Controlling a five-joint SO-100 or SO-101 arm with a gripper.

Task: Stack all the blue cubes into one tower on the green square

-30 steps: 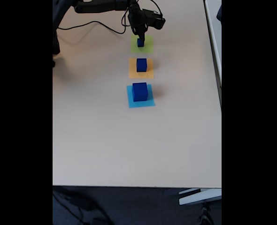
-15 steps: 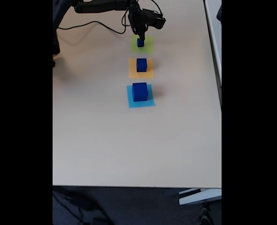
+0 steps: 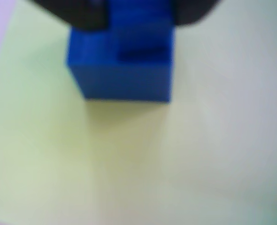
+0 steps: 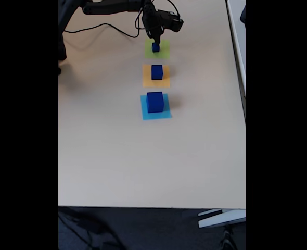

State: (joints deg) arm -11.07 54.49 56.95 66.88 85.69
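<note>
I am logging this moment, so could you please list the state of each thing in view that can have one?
Small blue cube: on top of another blue cube on the green square, between the gripper's fingers.
Medium blue cube: resting on the orange square, unstacked.
Large blue cube: resting on the light-blue square, unstacked.
Gripper: lowered over the small cube; grip unclear.

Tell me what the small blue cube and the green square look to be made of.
Small blue cube: probably hard plastic or painted wood, with sharp edges and an even, matte colour. The blur leaves it open. Green square: seemingly thin matte paper, lying flat, without gloss.
</note>
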